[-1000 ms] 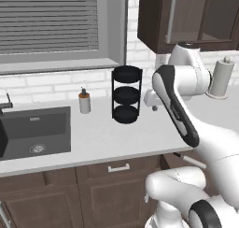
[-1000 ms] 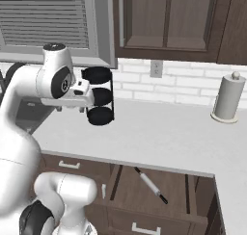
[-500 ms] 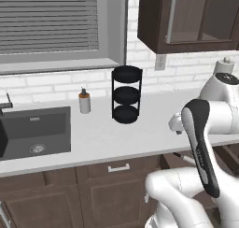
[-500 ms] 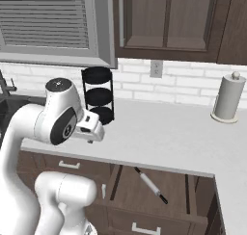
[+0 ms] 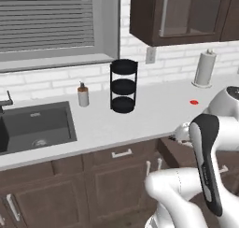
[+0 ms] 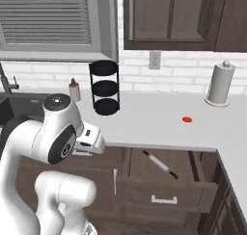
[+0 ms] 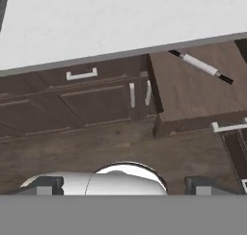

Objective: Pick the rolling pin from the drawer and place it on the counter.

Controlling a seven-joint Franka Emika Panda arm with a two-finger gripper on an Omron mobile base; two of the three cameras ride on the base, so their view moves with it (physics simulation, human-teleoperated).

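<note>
Rolling pin [image 6: 160, 164] diagonal in open drawer [image 6: 170, 182], well right of claw [image 6: 90, 141].

1. I am finding no readable text, label, brand, number or sign on anything in front of me.
2. I am seeing the paper towel roll [image 6: 220, 84] and the soap bottle [image 5: 83, 94] as unmarked.

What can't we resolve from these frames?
- Drawer: left base view, arm covers its inside.
- Red spot on the counter: right base view, too small to identify.
</note>
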